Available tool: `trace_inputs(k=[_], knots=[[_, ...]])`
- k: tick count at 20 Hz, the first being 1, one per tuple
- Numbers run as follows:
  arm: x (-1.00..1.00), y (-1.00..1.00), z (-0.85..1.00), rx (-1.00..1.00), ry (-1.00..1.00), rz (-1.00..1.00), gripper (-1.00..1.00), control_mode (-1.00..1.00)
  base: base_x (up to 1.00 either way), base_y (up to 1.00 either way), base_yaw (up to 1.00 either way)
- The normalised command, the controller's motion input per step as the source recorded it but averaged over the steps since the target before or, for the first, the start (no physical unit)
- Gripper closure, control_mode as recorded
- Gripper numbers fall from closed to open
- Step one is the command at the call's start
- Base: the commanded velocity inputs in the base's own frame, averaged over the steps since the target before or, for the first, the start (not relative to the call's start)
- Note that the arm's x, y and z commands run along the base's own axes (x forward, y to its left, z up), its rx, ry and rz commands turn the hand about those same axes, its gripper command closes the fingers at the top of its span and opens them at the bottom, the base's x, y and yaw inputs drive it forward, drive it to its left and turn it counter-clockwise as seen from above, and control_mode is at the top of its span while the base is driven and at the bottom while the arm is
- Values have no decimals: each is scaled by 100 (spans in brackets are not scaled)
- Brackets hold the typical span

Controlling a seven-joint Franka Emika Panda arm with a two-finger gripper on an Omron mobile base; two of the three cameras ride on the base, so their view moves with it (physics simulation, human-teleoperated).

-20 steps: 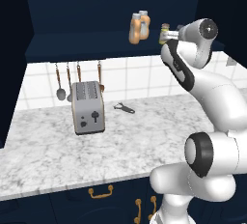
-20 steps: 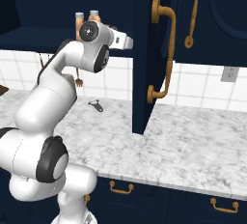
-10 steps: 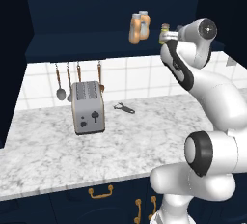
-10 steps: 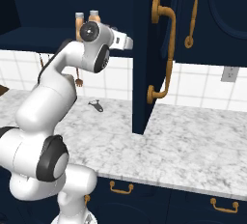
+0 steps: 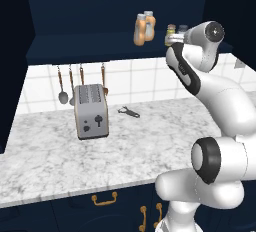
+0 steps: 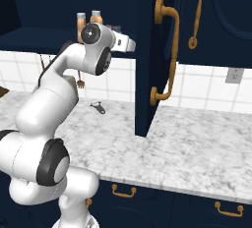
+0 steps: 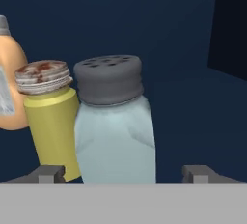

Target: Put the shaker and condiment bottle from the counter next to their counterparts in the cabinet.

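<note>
Arm shifted slightly since earlier frames. Gripper spread wide, fingertips clear of the shaker, frame centre, touching yellow shaker on cabinet shelf; bottle far left.

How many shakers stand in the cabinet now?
2: the pale teal-grey shaker between the open gripper tips, and the yellow-green shaker touching its side. Others may be hidden.
</note>
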Motion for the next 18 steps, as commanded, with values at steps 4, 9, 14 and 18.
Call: trace_inputs(k=[4,9,14,18], knots=[[0,0,0,0,0,0,-100,-100,0,0,0],[-3,-1,0,0,0,0,-100,-100,0,0,0],[-34,0,4,0,0,0,-100,-100,0,0,0],[-41,0,4,0,-1,0,-100,-100,0,0,0]])
